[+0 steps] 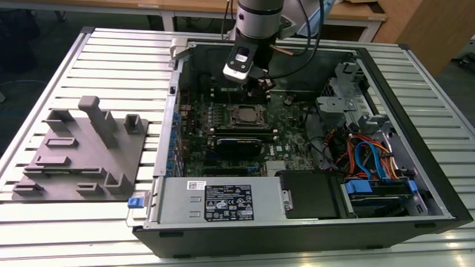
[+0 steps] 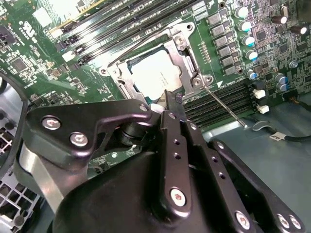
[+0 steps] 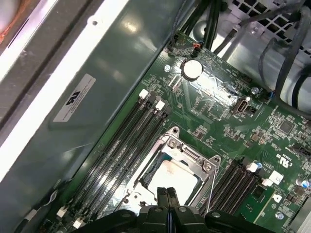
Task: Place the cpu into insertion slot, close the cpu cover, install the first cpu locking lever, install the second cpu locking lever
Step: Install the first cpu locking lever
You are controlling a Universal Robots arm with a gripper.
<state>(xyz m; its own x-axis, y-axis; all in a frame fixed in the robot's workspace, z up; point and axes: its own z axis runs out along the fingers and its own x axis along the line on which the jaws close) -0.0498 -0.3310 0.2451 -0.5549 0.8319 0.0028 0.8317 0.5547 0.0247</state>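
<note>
Risks first, big to small. The black steel PC case [image 1: 297, 236] lies open on the ribbed aluminium table [image 1: 89, 55], its walls close round the grey robot arm [image 1: 256, 22]. A sideways swing could clip a wall or snag the coloured cables [image 1: 364, 156].

On the green circuit board [image 3: 214, 126], long black memory slots [image 3: 121, 138] & round capacitors [image 2: 243, 24] sit just beside the square metal-rimmed insertion slot [image 1: 247, 115]. A slip off the socket would scrape them.

The thin silver frame-shaped cpu cover [image 2: 183, 46] looks down over the flat silver-grey square cpu [image 2: 151, 76]. The cpu sits in the slot, its top showing thru the cut-out.

A thin steel wire lever [image 2: 224, 104] sticks out from the socket corner & looks unlatched imo. Pushed off-line it could bend or spring back.

The black metal gripper [image 2: 171, 99] is clenched, fingers together w/ nothing between. Its tips are at the socket's edge near the cpu; touching or not, can't tell. Too much downforce there could mark the chip or skew the cover.

Materials:
- **Case:** matte sheet steel.
- **Board:** glossy, crowded w/ tiny parts.
- **Cover:** stamped, shiny, sharp-edged.
- **Cpu top:** smooth, rigid.
- **Lever:** round, springy, prob slippery against closed tips.
</note>
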